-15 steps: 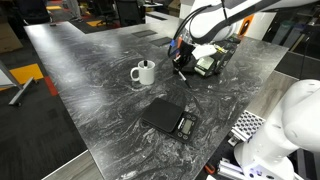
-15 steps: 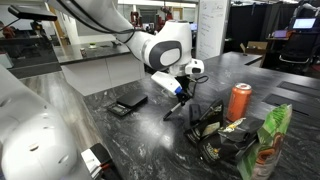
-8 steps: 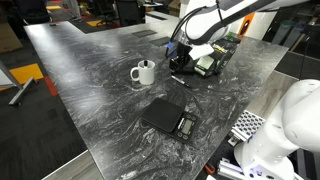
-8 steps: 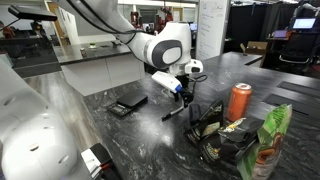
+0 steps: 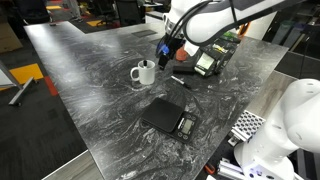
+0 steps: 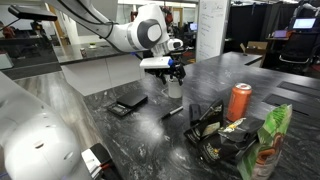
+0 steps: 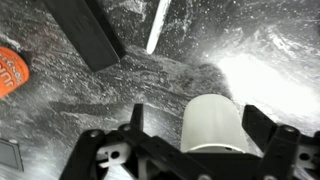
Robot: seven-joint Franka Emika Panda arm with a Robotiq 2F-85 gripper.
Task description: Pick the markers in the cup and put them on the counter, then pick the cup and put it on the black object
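The white cup (image 5: 143, 72) stands on the dark marbled counter (image 5: 90, 70), and in the wrist view the cup (image 7: 215, 120) shows between my spread fingers. My gripper (image 5: 165, 50) hangs open just above it, holding nothing; it is also seen open (image 6: 172, 72) over the cup (image 6: 173, 90). One dark marker (image 5: 180, 80) lies flat on the counter beside the cup, and the marker (image 6: 172, 111) shows there too. The flat black object (image 5: 168, 120) lies nearer the counter's front edge. Whether any markers are inside the cup I cannot tell.
A boxy black-and-green device (image 5: 210, 62) stands close behind the marker. An orange-red can (image 6: 239, 102) and snack bags (image 6: 225, 135) sit on the counter. A long black box (image 7: 90, 35) and the can (image 7: 8, 70) edge the wrist view.
The gripper opened and let the marker drop onto the counter. It then moved away from the black-and-green device to a spot over the cup.
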